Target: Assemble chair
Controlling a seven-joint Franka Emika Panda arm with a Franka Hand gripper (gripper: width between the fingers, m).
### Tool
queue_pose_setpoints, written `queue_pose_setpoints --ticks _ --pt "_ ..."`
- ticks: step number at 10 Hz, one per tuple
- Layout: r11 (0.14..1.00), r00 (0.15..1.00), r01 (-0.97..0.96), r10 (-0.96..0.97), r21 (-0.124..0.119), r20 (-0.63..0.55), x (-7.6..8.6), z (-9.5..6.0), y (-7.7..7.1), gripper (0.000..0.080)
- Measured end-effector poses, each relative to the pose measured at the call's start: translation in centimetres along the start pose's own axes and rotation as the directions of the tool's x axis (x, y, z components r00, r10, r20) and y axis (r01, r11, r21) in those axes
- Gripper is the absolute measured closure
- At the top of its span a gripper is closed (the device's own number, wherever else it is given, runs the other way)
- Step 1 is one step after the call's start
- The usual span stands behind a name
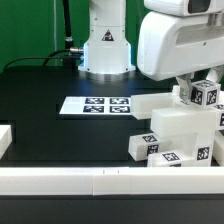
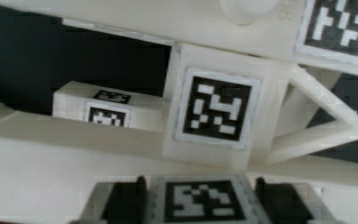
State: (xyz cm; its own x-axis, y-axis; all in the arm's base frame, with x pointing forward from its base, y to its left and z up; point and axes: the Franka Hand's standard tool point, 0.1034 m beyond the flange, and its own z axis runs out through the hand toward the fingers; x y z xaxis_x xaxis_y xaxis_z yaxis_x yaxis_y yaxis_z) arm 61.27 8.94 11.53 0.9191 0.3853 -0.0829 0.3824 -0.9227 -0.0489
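Observation:
My gripper (image 1: 197, 88) hangs at the exterior view's right, shut on a small white tagged chair block (image 1: 205, 95). In the wrist view that block (image 2: 197, 196) sits between the two dark fingers (image 2: 123, 200). Just below it stands a cluster of white chair parts (image 1: 185, 130): a large chunky piece and tagged blocks (image 1: 150, 145) against the front rail. The wrist view shows a ribbed panel with a tag (image 2: 217, 103) close under the held block, and a smaller tagged block (image 2: 101, 106) beside it. I cannot tell whether the held block touches the panel.
The marker board (image 1: 95, 104) lies flat on the black table, mid-left. A long white border rail (image 1: 100, 180) runs along the front edge, with a short white piece (image 1: 5, 140) at the left. The robot's base (image 1: 106, 50) stands at the back.

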Motion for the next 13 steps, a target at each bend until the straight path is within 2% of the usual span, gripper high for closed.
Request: queue_pose_setpoints --ticks 3,6,8,10,11,13 --pt "0.958 0.958 -0.286 0.286 0.001 0.000 -0.02 0.02 0.01 0.0515" --pt "0.835 0.835 -0.551 0.551 0.014 -0.007 0.13 0.02 0.12 0.0515" --pt "0.699 0.699 -0.714 0.715 0.046 -0.011 0.38 0.02 0.26 0.0515" --pt "0.613 0.614 -0.787 0.789 0.075 -0.006 0.60 -0.05 0.42 0.0515" --pt "0.536 0.538 -0.839 0.843 0.088 -0.004 0.77 -0.04 0.41 0.0515" --pt "0.413 0.416 -0.906 0.909 0.094 0.008 0.87 -0.03 0.34 0.0515"
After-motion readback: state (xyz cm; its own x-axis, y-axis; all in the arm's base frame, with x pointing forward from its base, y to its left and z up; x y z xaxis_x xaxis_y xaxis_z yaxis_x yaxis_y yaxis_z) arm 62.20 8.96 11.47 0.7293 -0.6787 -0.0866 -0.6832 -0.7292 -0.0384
